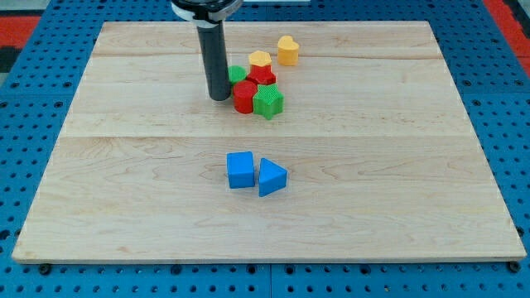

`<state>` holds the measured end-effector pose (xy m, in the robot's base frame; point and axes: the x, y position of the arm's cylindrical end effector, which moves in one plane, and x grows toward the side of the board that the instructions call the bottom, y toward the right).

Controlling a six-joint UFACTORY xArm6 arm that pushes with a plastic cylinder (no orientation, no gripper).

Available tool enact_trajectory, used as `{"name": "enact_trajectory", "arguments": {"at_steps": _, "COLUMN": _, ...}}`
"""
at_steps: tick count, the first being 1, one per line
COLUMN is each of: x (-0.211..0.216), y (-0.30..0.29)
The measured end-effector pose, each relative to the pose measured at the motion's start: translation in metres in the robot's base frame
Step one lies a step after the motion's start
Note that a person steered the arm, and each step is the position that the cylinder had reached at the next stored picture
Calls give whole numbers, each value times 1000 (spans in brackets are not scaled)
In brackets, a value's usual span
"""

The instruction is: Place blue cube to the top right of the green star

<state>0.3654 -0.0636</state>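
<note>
The blue cube (241, 170) sits a little below the board's middle, just apart from a blue triangular block (272, 177) on its right. The green star (268, 101) lies above them in a tight cluster near the view's top. My tip (219, 97) rests on the board at the left edge of that cluster, next to a red block (244, 96) and well above the blue cube. The rod rises to the view's top and hides part of a green block (237, 74).
The cluster also holds a second red block (264, 75) and a yellow hexagonal block (260, 60). A yellow heart-shaped block (287, 50) stands just to the upper right. The wooden board (124, 207) lies on a blue surface.
</note>
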Motion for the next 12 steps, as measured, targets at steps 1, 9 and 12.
{"name": "enact_trajectory", "arguments": {"at_steps": 1, "x": 0, "y": 3}}
{"name": "enact_trajectory", "arguments": {"at_steps": 9, "x": 203, "y": -17}}
{"name": "enact_trajectory", "arguments": {"at_steps": 12, "x": 200, "y": 47}}
